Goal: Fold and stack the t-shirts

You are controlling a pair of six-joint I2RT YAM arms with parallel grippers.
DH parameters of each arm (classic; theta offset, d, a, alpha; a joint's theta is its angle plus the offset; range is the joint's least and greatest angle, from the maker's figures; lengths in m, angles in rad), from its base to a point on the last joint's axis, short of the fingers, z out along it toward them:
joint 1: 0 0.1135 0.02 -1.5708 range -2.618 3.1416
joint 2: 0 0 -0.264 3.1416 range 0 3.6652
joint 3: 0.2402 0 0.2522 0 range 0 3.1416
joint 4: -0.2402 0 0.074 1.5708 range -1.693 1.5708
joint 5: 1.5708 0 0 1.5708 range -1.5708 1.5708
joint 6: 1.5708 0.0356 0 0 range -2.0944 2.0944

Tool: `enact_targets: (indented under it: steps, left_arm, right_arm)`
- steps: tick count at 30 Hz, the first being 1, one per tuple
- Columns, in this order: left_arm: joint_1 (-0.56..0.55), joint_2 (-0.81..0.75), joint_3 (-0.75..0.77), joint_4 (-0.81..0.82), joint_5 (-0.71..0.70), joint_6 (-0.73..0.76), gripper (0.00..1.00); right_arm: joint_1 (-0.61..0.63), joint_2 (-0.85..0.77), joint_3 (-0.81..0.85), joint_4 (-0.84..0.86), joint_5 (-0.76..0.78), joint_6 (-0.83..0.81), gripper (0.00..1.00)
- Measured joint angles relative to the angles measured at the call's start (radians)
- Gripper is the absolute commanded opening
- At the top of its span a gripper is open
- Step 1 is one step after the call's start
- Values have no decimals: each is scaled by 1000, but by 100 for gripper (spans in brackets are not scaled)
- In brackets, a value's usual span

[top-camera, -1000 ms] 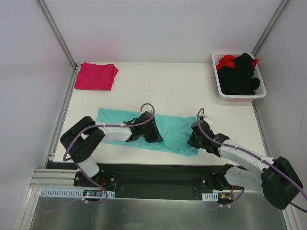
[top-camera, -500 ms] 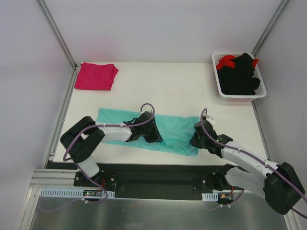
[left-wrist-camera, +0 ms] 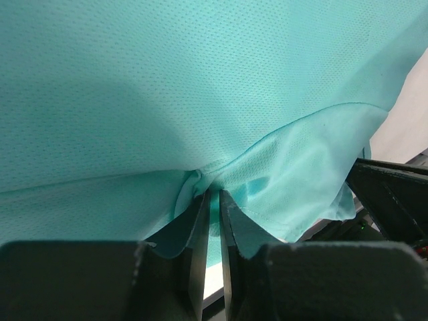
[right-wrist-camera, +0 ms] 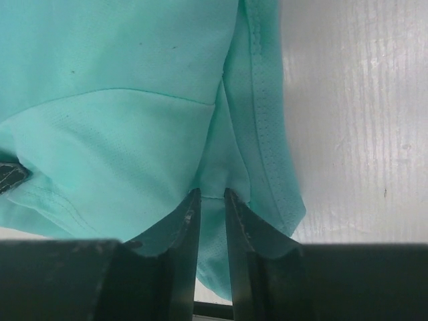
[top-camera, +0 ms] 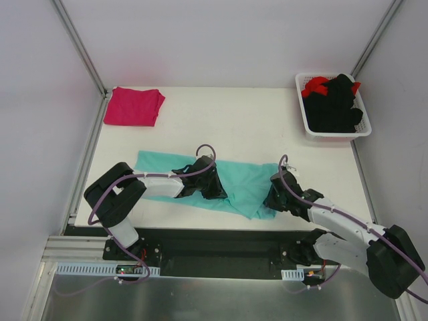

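Note:
The teal t-shirt lies spread across the near half of the table, its right end bunched. My left gripper rests on its middle, shut on a pinched fold of the teal t-shirt at the tips of the left gripper. My right gripper sits at the shirt's near right corner. In the right wrist view the right gripper has its jaws slightly parted, with the teal t-shirt lying loose in the gap. The folded magenta-pink t-shirt lies at the far left corner.
A white basket at the far right holds black and red garments. The table's near edge runs just behind both grippers, and bare white tabletop shows right of the shirt's hem.
My right gripper has shifted slightly toward the near edge and its jaws have parted. The fold at the shirt's near edge has changed. The left arm has not moved.

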Motion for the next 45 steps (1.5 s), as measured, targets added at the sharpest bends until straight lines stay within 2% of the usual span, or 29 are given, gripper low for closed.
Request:
enact_targets:
  steps: [10, 20, 29, 41, 45]
  left_arm:
    - [0, 0, 0, 0, 0, 0, 11]
    - [-5, 0, 4, -10, 0, 0, 11]
    - [-6, 0, 10, -18, 0, 0, 11]
    - [-6, 0, 10, -18, 0, 1, 11]
    - [-6, 0, 10, -18, 0, 1, 14]
  right_arm:
    - [0, 23, 36, -27, -7, -8, 32]
    - [5, -43, 80, -93, -7, -10, 32]
    - [99, -41, 80, -108, 0, 31, 32]
    - [217, 68, 107, -84, 12, 93, 31]
    - [238, 76, 116, -77, 19, 105, 32]
